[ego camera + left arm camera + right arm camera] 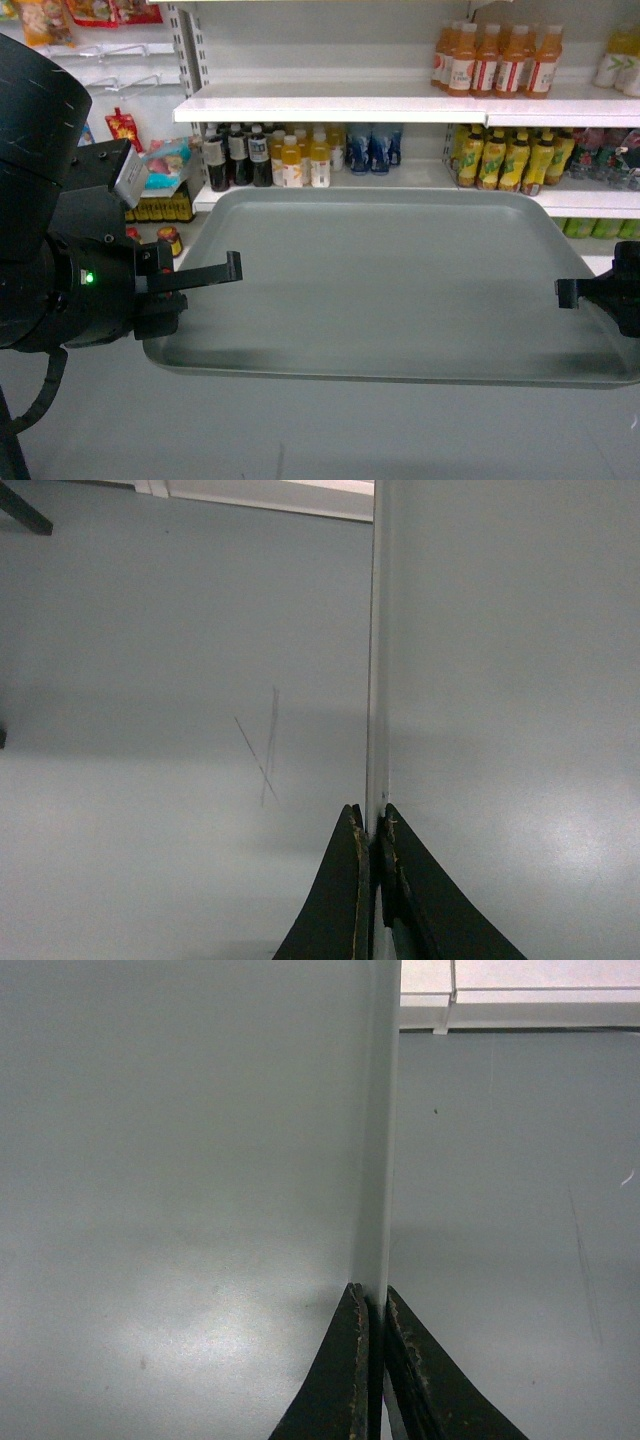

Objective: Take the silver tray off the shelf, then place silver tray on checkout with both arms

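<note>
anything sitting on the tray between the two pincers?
No. In the head view the silver tray is bare from the left pincer to the right pincer, each clamped on its rim.

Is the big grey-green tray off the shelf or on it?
Off: the grey-green tray hangs above the floor, left gripper and right gripper clamping its side rims.

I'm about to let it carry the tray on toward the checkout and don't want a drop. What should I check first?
1. Left gripper shut on the silver tray rim: ok.
2. Right gripper shut on the opposite rim: ok.
3. Tray off the shelf, held over the floor: ok.
4. Tray level: roughly, ok.
5. Tray surface bare: ok.
6. Checkout in sight: not ok, no view shows it.
</note>
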Motion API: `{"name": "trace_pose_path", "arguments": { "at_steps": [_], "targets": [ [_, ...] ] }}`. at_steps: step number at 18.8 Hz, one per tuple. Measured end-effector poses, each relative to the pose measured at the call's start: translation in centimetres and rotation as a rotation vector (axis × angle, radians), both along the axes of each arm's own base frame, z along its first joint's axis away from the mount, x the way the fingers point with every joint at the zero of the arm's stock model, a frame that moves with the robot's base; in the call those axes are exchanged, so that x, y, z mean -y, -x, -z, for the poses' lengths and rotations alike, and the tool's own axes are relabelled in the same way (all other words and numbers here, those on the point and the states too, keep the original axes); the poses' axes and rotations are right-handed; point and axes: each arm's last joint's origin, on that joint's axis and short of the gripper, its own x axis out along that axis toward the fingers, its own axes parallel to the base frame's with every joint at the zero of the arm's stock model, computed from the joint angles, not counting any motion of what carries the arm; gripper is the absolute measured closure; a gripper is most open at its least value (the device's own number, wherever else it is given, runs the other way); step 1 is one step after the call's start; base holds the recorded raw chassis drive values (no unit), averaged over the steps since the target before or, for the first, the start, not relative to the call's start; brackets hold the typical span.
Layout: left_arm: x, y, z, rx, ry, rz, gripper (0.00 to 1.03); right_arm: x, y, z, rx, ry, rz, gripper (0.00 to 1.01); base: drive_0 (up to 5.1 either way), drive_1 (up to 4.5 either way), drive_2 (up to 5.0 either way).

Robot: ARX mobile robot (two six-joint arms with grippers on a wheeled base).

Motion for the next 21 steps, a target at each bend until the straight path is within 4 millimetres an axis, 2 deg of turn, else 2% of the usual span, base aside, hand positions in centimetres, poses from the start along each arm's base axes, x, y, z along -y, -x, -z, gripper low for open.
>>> {"name": "trace_pose_path", "arguments": {
  "at_steps": [15,21],
  "targets": [
    [0.01,0.00,0.01,0.000,0.000,0.001,1.00,0.04,0.03,0.04,-0.003,0.000,0.001,0.99,0.1,-4.14,4.3],
    [0.00,0.08,0.02,-0.004,-0.002,0.000,1.00,0.03,0.09,-0.08,0.000,-0.001,0.001,0.99,-4.6,1.60,3.3]
  ]
}}
